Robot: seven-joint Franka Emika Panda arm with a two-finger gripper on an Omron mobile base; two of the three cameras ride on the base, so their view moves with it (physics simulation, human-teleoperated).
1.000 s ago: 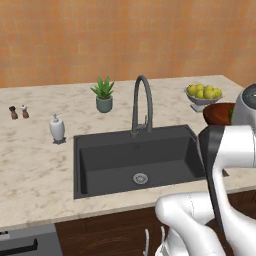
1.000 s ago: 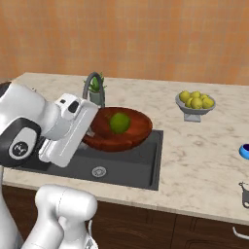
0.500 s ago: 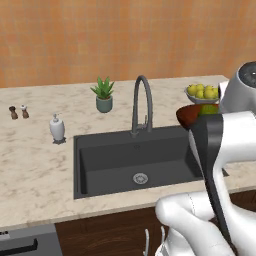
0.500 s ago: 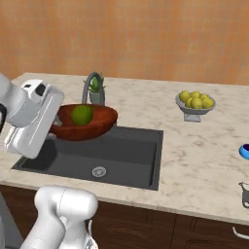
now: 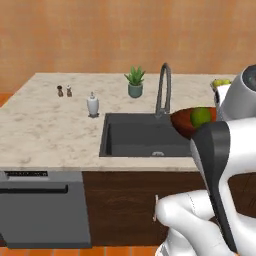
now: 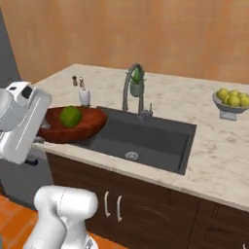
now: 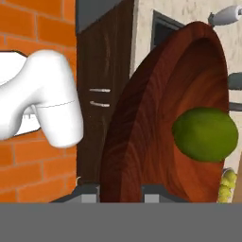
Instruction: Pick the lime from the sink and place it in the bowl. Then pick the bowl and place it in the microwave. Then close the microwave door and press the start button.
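Fingers (image 7: pixel 120 189) pinching bowl (image 7: pixel 156 123) rim at 6 o'clock, lime (image 7: pixel 204 134) already inside. Microwave trip, door shutting and start button left to do.

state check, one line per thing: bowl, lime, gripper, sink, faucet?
bowl: held off the counter, roughly level, gripped at its rim
lime: resting inside the bowl
gripper: shut on the bowl's rim
sink: nothing in the basin but its drain
faucet: upright, no water running
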